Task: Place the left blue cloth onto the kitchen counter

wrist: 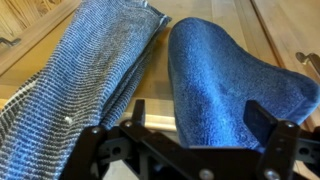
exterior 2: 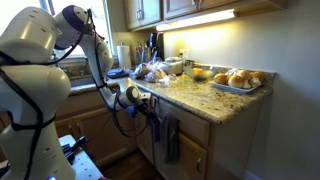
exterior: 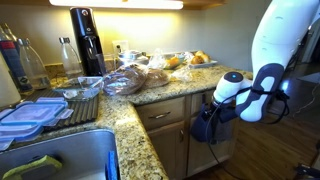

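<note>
The royal-blue cloth (wrist: 225, 80) hangs against the light wooden cabinet front, bunched into a rounded hump. My gripper (wrist: 200, 115) is open, with one finger on each side of the cloth's upper part. A duller grey-blue woven towel (wrist: 90, 70) hangs beside it, outside the jaws. In both exterior views the gripper (exterior: 215, 108) (exterior 2: 150, 105) is pressed up to dark cloths (exterior: 206, 126) (exterior 2: 165, 135) hanging below the edge of the speckled granite counter (exterior: 130, 110) (exterior 2: 200, 97).
On the counter stand a black soda maker (exterior: 87, 40), bagged bread (exterior: 135, 78), a tray of pastries (exterior 2: 238, 80), bottles (exterior: 68, 55) and plastic containers (exterior: 30, 115). A sink (exterior: 60, 160) lies at one end. Cabinet drawers (exterior: 160, 115) sit beside the hanging cloths.
</note>
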Robot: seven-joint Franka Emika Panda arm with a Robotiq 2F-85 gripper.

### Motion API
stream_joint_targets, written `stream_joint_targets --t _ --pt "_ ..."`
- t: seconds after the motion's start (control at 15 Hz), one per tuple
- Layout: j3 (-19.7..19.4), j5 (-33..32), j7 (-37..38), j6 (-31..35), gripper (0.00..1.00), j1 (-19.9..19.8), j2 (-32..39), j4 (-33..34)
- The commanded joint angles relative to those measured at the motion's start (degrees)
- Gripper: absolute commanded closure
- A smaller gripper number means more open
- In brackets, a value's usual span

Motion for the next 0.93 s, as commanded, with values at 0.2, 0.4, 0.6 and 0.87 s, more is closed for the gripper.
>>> stream_joint_targets --t 0.2,0.4,0.6,0.87 --pt "3.17 19.07 -14.89 3.45 0.0 1.15 1.88 -0.09" --pt "4.12 24.76 -19.84 4.2 0.08 1.06 2.12 0.35" --pt "4.62 28.43 -23.74 4.66 0.39 0.66 2.03 0.74" --pt "5.34 30.59 -26.64 6.1 0.64 0.04 0.99 0.58"
